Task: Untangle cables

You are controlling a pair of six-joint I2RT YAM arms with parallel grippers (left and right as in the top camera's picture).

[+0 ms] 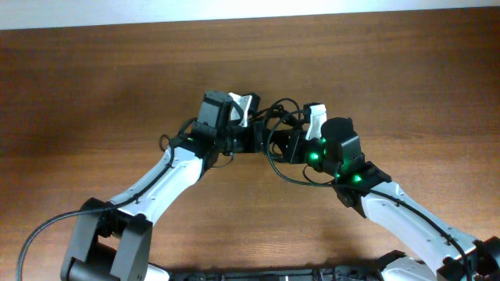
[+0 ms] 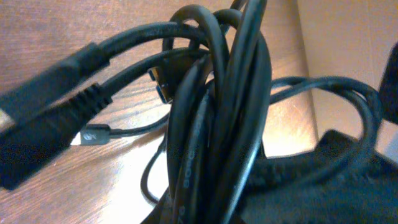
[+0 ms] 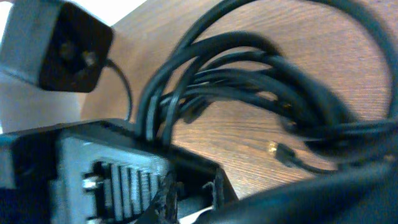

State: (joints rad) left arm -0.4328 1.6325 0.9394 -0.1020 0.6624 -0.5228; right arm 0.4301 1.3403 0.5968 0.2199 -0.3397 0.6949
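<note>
The cables [image 1: 279, 108] form a black knot between my two arms at the table's middle, and one loop [image 1: 283, 173] sags toward the near side. My left gripper [image 1: 255, 140] is shut on the bundle. In the left wrist view the cords [image 2: 217, 118] rise from the jaws in a tight sheaf and hide them, with a silver-tipped plug [image 2: 163, 92] beside. My right gripper [image 1: 291, 145] is shut on the same tangle from the other side. In the right wrist view several cords [image 3: 249, 74] fan out over the wood, and a small plug [image 3: 283, 152] lies below them.
The brown wooden table [image 1: 94, 86] runs to a pale edge at the back. A ribbed black block of the left arm [image 3: 112, 174] fills the right wrist view's lower left. Thick arm wires [image 1: 39, 230] curve at the near left.
</note>
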